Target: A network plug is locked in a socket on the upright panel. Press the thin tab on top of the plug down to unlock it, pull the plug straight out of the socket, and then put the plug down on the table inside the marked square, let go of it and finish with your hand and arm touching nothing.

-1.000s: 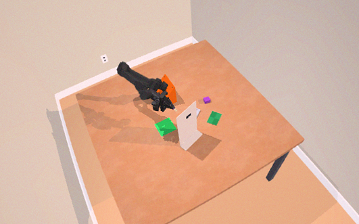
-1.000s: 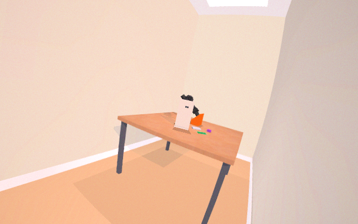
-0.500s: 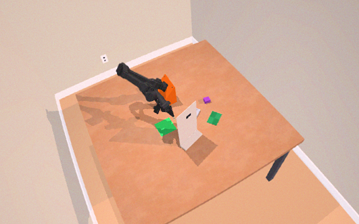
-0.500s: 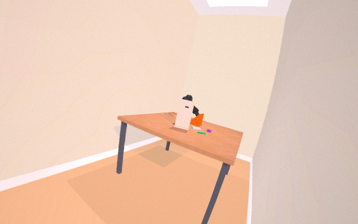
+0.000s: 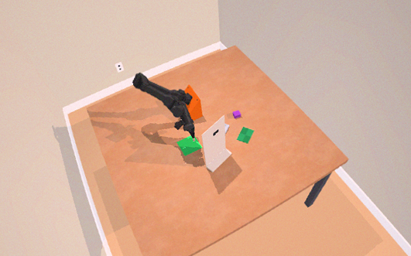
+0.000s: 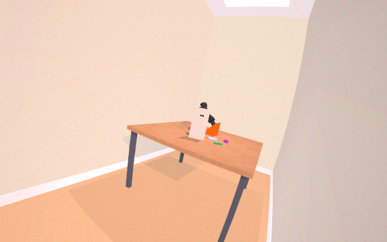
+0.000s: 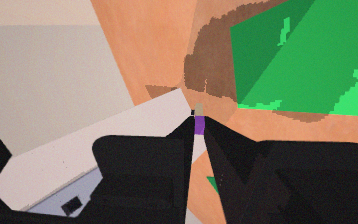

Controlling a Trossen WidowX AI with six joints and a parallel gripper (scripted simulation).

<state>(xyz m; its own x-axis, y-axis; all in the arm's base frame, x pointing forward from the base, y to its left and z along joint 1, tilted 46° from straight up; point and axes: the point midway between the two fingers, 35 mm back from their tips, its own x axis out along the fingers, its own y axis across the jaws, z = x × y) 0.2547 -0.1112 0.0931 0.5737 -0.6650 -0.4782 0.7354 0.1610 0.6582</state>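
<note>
Claw (image 7: 199,131): clamped on the plug (image 7: 199,120), pointed down at the surface (image 5: 261,182).
Plug: held out of the socket, above the near edge of the green square (image 5: 189,145).
Panel (image 5: 216,143): upright, just right of the square.
</note>
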